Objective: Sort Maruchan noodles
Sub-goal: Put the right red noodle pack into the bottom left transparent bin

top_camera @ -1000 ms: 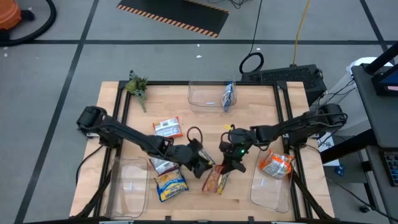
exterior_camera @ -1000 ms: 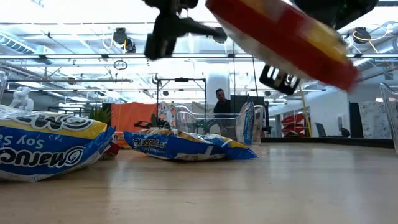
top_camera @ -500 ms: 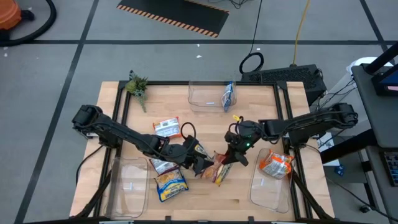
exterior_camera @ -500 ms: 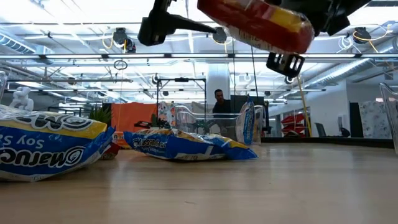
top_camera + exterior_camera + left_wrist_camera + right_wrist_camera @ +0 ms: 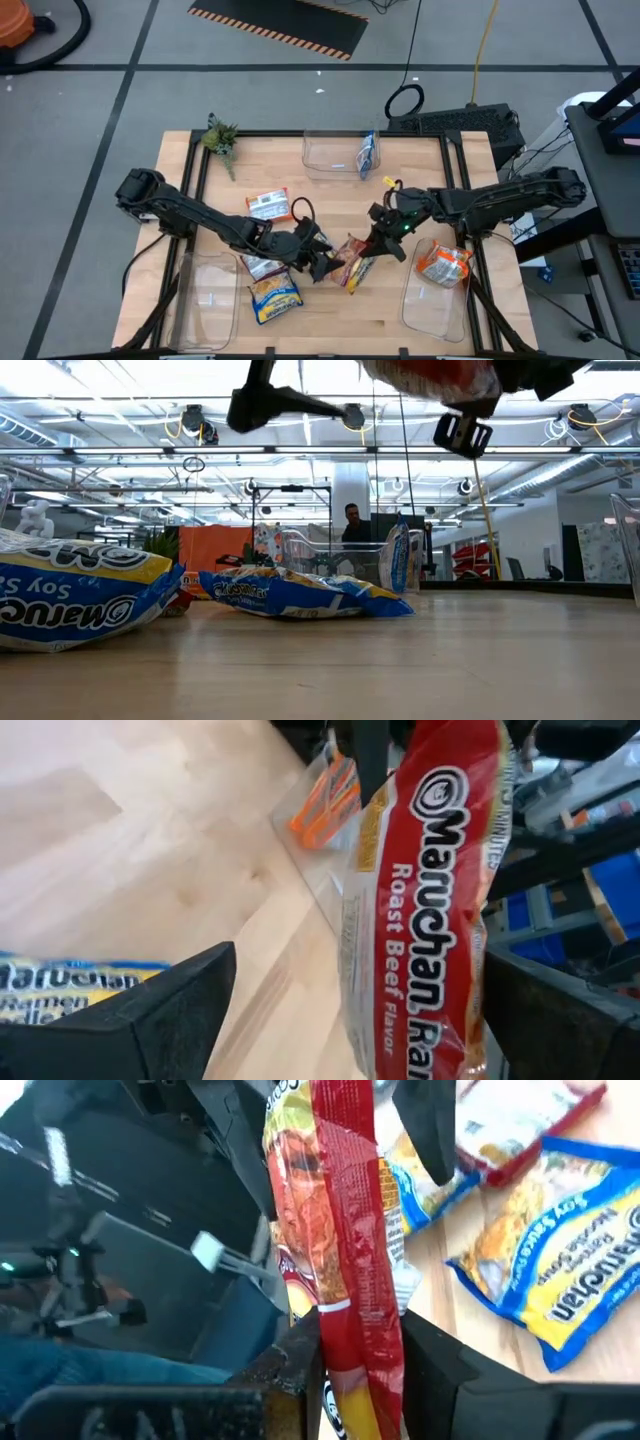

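Observation:
A red Maruchan noodle packet (image 5: 349, 264) hangs above the table's middle, with my right gripper (image 5: 374, 249) shut on it. My left gripper (image 5: 322, 263) is open just left of it; its fingers (image 5: 170, 1015) stand wide on either side of the packet (image 5: 425, 900), apart from it. On the table lie two white-and-red packets (image 5: 268, 205) (image 5: 258, 266) and two blue-and-yellow ones (image 5: 275, 298). A blue packet (image 5: 368, 154) leans in the far bin, and an orange one (image 5: 443, 265) lies in the right bin. My right gripper pinches the red packet near one end (image 5: 345, 1330) between its two fingers, which come from the table's right and slant down. The packet shows edge-on between them. It reaches away from the fingers toward my left gripper and is lifted clear of the table (image 5: 430, 375).
Clear bins stand at the far middle (image 5: 330, 152), the near left (image 5: 205, 295) and the near right (image 5: 432, 305). A small plant (image 5: 221, 138) sits at the far left corner. A person (image 5: 352, 525) shows in the room beyond the table.
My left gripper has opened and let go of the red packet. My right gripper has gone up and toward the table's far edge with the packet, which has risen higher above the table and hangs from that gripper alone.

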You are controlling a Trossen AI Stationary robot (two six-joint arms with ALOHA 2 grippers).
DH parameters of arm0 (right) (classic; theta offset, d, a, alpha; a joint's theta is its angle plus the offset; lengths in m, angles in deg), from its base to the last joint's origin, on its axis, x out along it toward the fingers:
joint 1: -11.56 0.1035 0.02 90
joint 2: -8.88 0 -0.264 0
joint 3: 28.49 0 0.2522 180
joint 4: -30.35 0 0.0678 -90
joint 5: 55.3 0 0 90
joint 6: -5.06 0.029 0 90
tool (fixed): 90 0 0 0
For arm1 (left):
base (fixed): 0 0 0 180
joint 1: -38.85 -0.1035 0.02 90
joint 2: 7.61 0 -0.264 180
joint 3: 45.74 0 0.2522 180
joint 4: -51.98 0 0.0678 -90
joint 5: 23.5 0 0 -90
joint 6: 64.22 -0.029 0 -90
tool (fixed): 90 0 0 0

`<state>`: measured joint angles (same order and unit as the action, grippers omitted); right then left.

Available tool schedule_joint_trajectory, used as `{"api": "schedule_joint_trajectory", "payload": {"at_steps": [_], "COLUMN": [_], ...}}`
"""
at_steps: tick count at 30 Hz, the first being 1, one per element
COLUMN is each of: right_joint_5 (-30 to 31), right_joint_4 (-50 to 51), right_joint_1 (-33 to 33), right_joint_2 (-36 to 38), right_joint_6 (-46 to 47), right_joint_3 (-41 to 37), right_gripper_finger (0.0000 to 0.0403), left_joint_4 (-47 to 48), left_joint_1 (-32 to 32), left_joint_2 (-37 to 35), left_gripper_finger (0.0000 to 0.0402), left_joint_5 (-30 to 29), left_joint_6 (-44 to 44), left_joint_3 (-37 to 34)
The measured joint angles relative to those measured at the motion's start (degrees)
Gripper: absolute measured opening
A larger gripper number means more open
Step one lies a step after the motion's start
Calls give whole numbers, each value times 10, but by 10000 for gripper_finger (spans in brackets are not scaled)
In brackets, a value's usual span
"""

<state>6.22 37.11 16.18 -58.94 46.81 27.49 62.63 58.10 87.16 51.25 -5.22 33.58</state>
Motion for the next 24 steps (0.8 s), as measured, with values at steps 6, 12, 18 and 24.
{"api": "schedule_joint_trajectory", "payload": {"at_steps": [6,12,18,24], "right_joint_5": [-1,10,75,132], "right_joint_4": [0,-16,-109,-213], "right_joint_1": [-38,-88,-124,-157], "right_joint_2": [55,99,121,121], "right_joint_6": [30,64,105,145], "right_joint_3": [0,0,0,0], "right_gripper_finger": [88,88,88,88], "left_joint_4": [-18,-37,-108,-157], "left_joint_1": [0,-9,-36,-69], "left_joint_2": [-34,-93,-132,-141], "left_gripper_finger": [395,395,395,395], "left_joint_5": [-83,-177,-211,-239], "left_joint_6": [-19,-89,-152,-189], "left_joint_3": [0,0,0,0]}}
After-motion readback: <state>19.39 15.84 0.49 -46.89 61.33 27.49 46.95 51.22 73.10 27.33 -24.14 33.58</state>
